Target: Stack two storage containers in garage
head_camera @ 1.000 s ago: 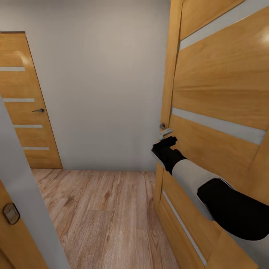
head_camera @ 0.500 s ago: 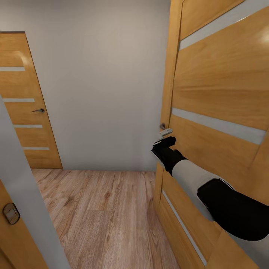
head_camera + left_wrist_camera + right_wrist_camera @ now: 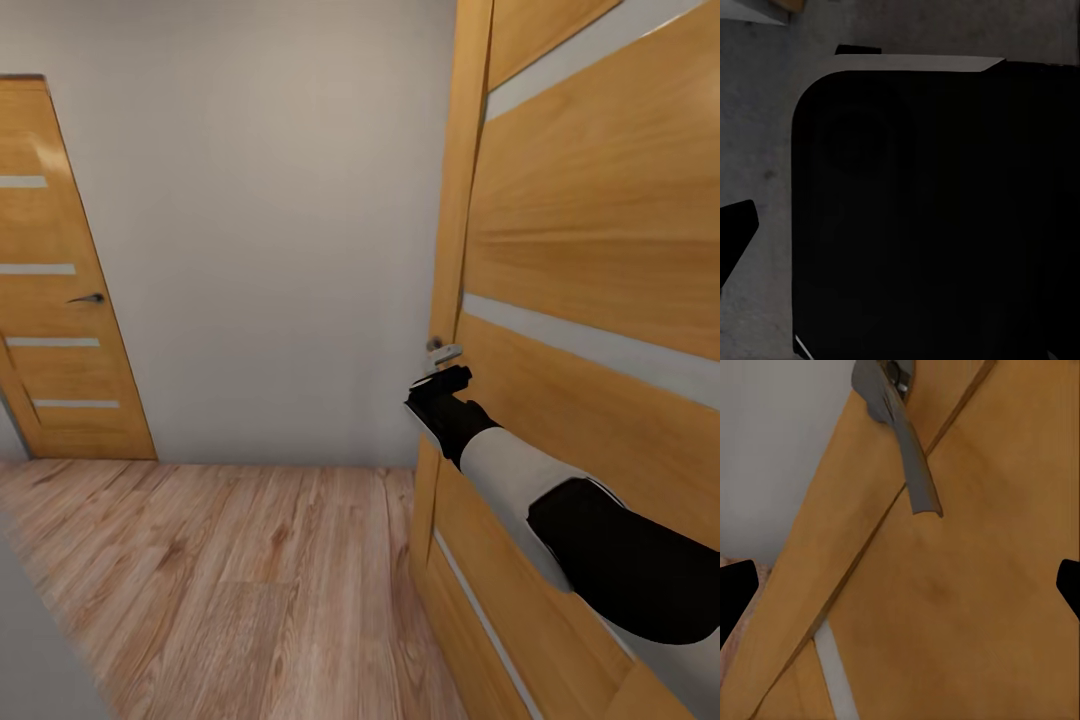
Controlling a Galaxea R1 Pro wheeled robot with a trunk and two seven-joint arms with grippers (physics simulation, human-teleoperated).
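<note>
Right gripper point(image 3: 440, 384): reaching out at mid-right of the head view, sitting just below the door handle point(image 3: 443, 351); in the right wrist view its two dark fingertips point(image 3: 736, 591) are showing at opposite edges of the frame, spread wide and grasping nothing.
Right arm point(image 3: 560, 520): stretching from the lower right corner of the head view up toward the centre, its white and black segments lying across the face of the near door.
Near door point(image 3: 590, 260): standing at the right side of the head view, honey-coloured wood with pale horizontal stripes, its edge running top to bottom just right of centre.
Door handle: grey lever, hanging close to the gripper but not between the fingers; in the right wrist view it is showing at upper centre point(image 3: 900, 431).
Left gripper: one dark fingertip point(image 3: 735, 232) is showing at the left edge of the left wrist view; I cannot tell whether it is spread or clenched.
Dark body point(image 3: 937, 217): blocking most of the left wrist view, with grey surface beside it.
Far door point(image 3: 55, 290): standing closed at the left of the head view, set in the pale wall point(image 3: 270, 220).
Wood-plank floor point(image 3: 230, 590): spreading across the lower left of the head view.
Storage containers: not appearing among the things seen at this moment.
</note>
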